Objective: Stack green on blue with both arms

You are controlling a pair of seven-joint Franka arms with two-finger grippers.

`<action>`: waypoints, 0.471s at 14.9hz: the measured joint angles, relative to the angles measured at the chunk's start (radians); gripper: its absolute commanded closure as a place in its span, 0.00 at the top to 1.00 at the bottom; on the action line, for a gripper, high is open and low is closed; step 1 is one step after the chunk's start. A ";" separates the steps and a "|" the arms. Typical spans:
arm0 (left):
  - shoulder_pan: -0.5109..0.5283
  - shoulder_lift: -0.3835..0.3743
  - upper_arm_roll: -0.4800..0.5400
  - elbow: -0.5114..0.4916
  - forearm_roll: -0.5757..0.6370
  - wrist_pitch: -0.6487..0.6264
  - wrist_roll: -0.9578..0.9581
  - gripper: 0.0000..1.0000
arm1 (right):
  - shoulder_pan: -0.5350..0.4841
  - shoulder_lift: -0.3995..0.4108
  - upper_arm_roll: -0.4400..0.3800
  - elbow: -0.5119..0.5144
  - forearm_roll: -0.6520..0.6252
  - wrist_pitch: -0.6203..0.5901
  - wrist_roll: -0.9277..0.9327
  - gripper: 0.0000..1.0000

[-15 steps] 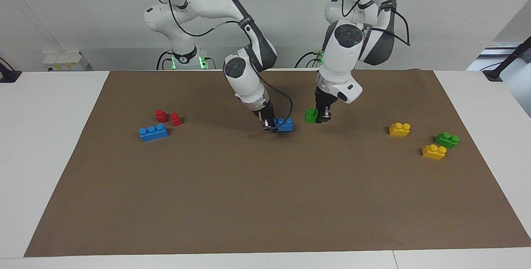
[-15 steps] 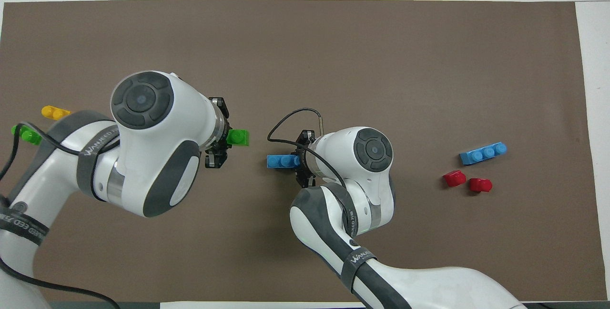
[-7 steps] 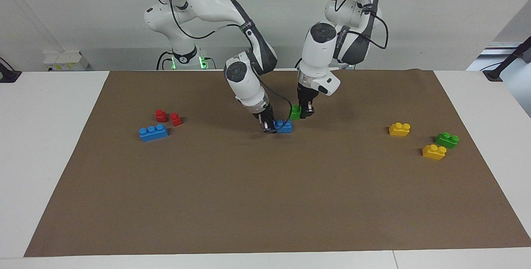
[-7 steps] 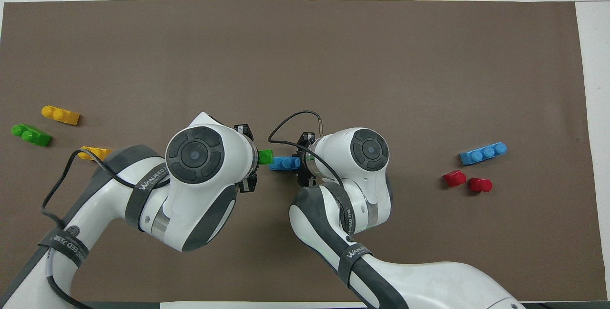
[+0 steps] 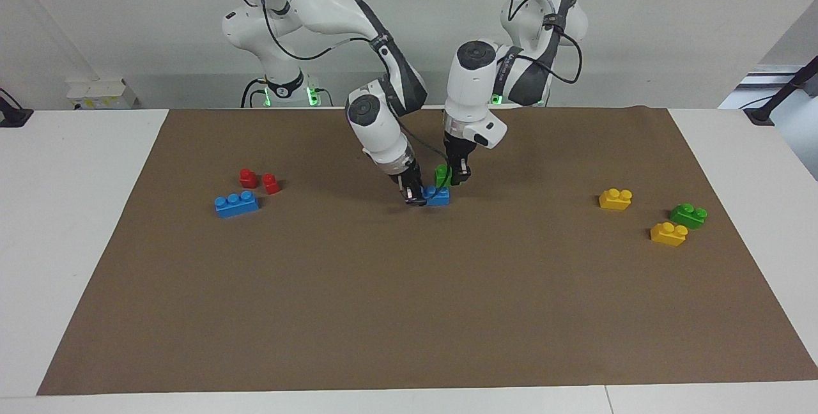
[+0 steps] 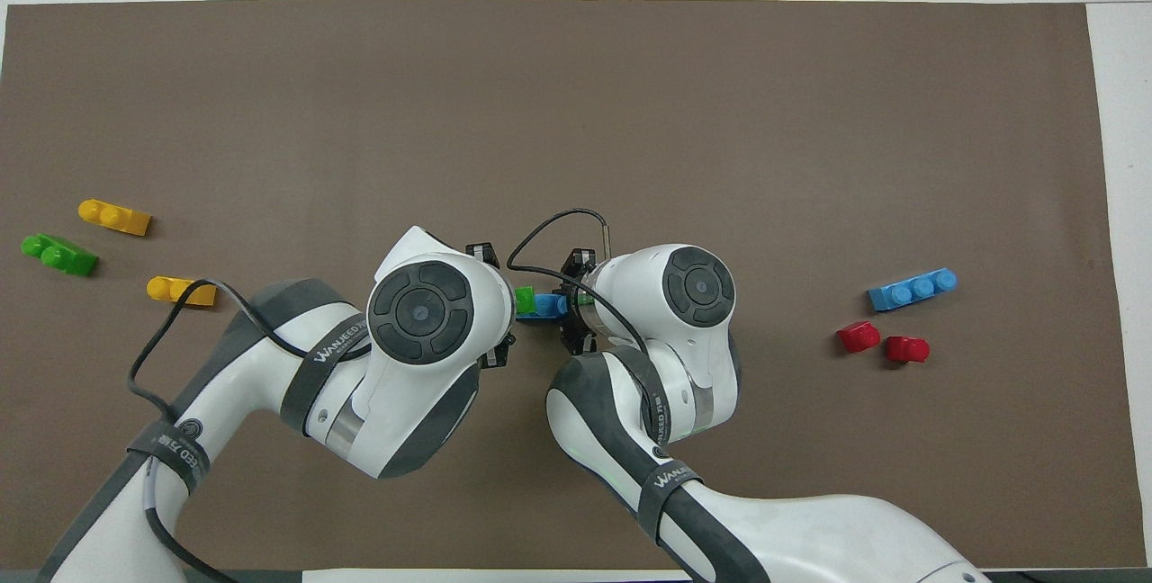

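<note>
Brown matting is covering the white tabletop (image 5: 77, 222), with both arms meeting at its middle. Reaching in from its base, the right arm is bending steeply down, its right gripper (image 5: 415, 197) pinching one end of a blue brick (image 5: 438, 195) that is sitting on the mat. Beside it, the left arm is folding at the elbow and pointing its wrist down, its left gripper (image 5: 455, 175) clamping a green brick (image 5: 441, 175) in its jaws, just above the free end of that blue brick. Whether the 2 bricks are touching cannot be told. Toward the right arm's end, a second blue brick (image 5: 236, 204) is lying beside 2 red pieces (image 5: 259, 180).
</note>
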 measured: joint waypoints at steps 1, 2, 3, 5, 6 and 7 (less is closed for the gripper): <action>-0.003 0.006 0.000 0.000 0.001 0.007 -0.004 0.00 | 0.000 0.000 0.000 0.000 0.000 0.000 0.000 0.06; -0.006 0.014 0.000 -0.001 0.002 0.017 -0.009 0.00 | 0.000 0.000 0.000 0.000 0.000 0.000 0.000 0.06; -0.009 0.023 0.000 -0.001 0.002 0.024 -0.012 0.00 | 0.000 0.000 0.000 0.000 0.000 0.000 0.000 0.06; -0.017 0.036 0.000 -0.001 0.002 0.034 -0.014 0.00 | 0.000 0.000 0.000 0.000 0.000 0.000 0.000 0.06; -0.023 0.042 0.000 -0.001 0.003 0.036 -0.016 0.00 | 0.000 0.000 0.000 0.000 0.000 0.000 0.000 0.06; -0.028 0.049 0.000 -0.002 0.009 0.037 -0.020 0.00 | 0.000 0.000 0.000 0.000 0.000 0.000 0.000 0.06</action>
